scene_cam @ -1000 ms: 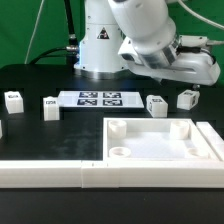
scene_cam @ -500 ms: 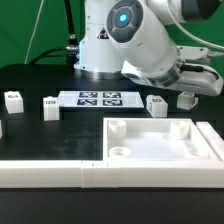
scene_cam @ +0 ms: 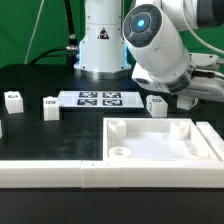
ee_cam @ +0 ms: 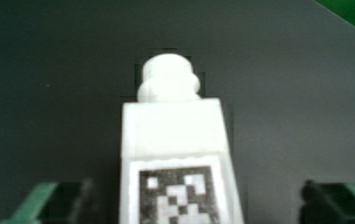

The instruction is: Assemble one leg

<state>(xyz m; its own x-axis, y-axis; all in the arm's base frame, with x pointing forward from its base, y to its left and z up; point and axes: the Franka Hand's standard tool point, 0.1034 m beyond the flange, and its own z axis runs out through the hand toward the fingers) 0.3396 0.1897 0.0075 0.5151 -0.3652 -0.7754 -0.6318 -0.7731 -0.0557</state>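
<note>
In the wrist view a leg (ee_cam: 170, 150) lies lengthwise, a white block with a rounded peg at its far end and a black-and-white tag on its upper face. My gripper (ee_cam: 192, 205) is open, with one finger on each side of the leg and dark gaps between them. In the exterior view my gripper (scene_cam: 189, 98) hangs low at the right, over the spot of the rightmost leg, which it partly hides. Three more legs stand on the table: one (scene_cam: 156, 104) just left of the gripper, one (scene_cam: 50, 107) and one (scene_cam: 13, 99) at the left.
The large white square panel (scene_cam: 150, 124) with raised rim and corner sockets lies at the front right. A long white bar (scene_cam: 45, 172) lies along the front left. The marker board (scene_cam: 98, 98) lies before the robot base (scene_cam: 100, 45).
The arm has swung toward the exterior view's right and come down. The rightmost leg, visible before, is now partly hidden behind the gripper.
</note>
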